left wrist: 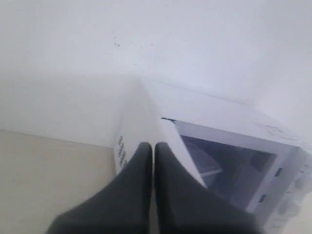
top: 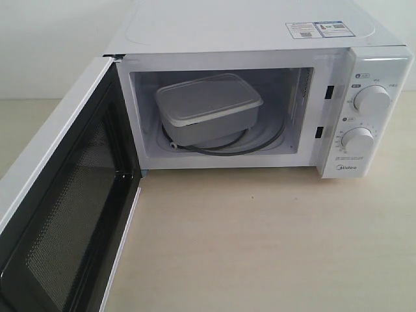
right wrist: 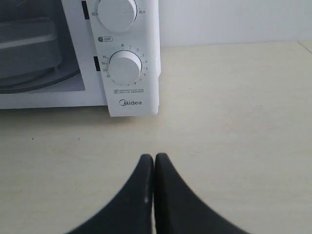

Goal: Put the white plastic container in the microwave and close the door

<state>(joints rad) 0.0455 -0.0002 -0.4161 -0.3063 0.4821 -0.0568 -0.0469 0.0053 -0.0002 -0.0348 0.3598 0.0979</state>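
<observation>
Plainly clenched, holding nothing — left gripper [left wrist: 153,148], right gripper [right wrist: 154,158] alike; white plastic container [top: 208,107] inside microwave [top: 227,26] — door [top: 65,214] open.

Midea logo [right wrist: 131,103] on microwave [top: 260,39] front panel, small numerals ringing lower dial [right wrist: 125,67], top sticker [top: 315,29] unreadable

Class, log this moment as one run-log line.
white plastic container in microwave | door open | left gripper shut | right gripper shut

Bright, even light, dim cavity in the microwave [top: 247,26], left wrist view washed-out and blurred, others sharp
</observation>
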